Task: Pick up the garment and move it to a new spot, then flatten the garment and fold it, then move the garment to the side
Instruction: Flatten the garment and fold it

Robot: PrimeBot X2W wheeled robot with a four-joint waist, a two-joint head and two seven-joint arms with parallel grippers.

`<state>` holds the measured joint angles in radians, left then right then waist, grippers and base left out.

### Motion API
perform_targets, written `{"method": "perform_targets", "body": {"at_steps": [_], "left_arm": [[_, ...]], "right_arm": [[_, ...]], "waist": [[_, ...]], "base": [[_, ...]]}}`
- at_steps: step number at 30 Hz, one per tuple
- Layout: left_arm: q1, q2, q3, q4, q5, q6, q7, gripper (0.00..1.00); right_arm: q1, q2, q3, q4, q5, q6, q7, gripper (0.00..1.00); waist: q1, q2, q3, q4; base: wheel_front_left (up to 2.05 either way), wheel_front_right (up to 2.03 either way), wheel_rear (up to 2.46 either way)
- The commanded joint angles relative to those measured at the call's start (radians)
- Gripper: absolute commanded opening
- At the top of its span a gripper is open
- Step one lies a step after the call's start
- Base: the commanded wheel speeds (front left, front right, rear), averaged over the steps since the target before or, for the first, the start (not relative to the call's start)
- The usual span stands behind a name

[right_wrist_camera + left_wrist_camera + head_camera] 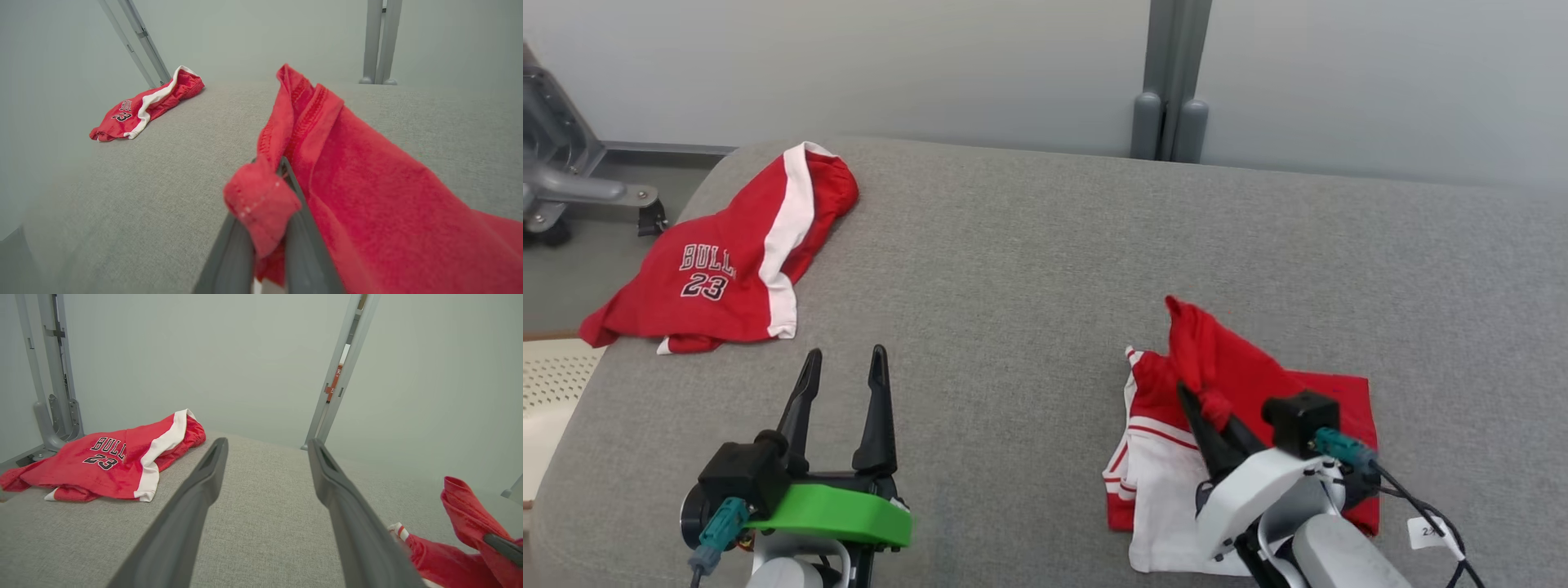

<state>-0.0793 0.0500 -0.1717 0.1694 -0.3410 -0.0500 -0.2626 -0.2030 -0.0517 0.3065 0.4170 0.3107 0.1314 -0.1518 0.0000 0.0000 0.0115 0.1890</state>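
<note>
Open room: bare grey worktop (1045,269) through the middle, out to the 12 o'clock edge.
Edge: Bulls 23 shorts (727,261) lie at the 10 o'clock edge.
Garment: red-and-white garment (1241,384), 4 o'clock, partly folded, one red fold lifted.
Right end effector (1201,408): clamped on that fold.
Left end effector (845,354): spread wide, empty, 7 o'clock.

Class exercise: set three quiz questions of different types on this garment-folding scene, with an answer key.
1. True or false: the left gripper is holding cloth.
2. Which garment does the right gripper pinch? A) the red-and-white garment on the robot's right; B) the red shorts at the far left; C) neither.
3. Fill in: the number printed on those shorts is ____.
Key: 1 false; 2 A; 3 23.
</note>
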Motion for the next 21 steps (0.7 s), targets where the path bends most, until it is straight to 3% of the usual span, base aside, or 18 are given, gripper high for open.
{"method": "perform_targets", "body": {"at_steps": [1, 13, 15, 21], "left_arm": [[0.012, 0.002, 0.002, 0.002, 0.008, 0.003, -0.003, 1.0], [0.018, 0.001, 0.004, 0.0, -0.001, 0.0, -0.003, 1.0], [0.018, 0.001, 0.001, 0.002, -0.002, -0.001, -0.003, 1.0], [0.011, 0.002, -0.001, 0.006, -0.006, 0.004, -0.003, 1.0]], "right_arm": [[0.012, -0.001, 0.019, 0.024, 0.005, -0.002, -0.011, 0.0], [-0.024, 0.0, 0.091, 0.222, 0.071, -0.002, -0.078, 0.0], [-0.027, 0.001, 0.112, 0.227, 0.102, -0.002, -0.088, 1.0], [-0.051, -0.002, 0.306, 0.166, 0.228, -0.002, -0.105, 1.0]], "waist": [[0.0, 0.0, 0.0, 0.032], [0.0, 0.0, 0.014, 0.078], [0.0, 0.0, 0.016, 0.078], [0.0, 0.0, 0.013, 0.055]], "base": [[0.0, 0.0, 0.0], [0.0, 0.0, 0.0], [0.0, 0.0, 0.0], [0.0, 0.0, 0.0]]}}
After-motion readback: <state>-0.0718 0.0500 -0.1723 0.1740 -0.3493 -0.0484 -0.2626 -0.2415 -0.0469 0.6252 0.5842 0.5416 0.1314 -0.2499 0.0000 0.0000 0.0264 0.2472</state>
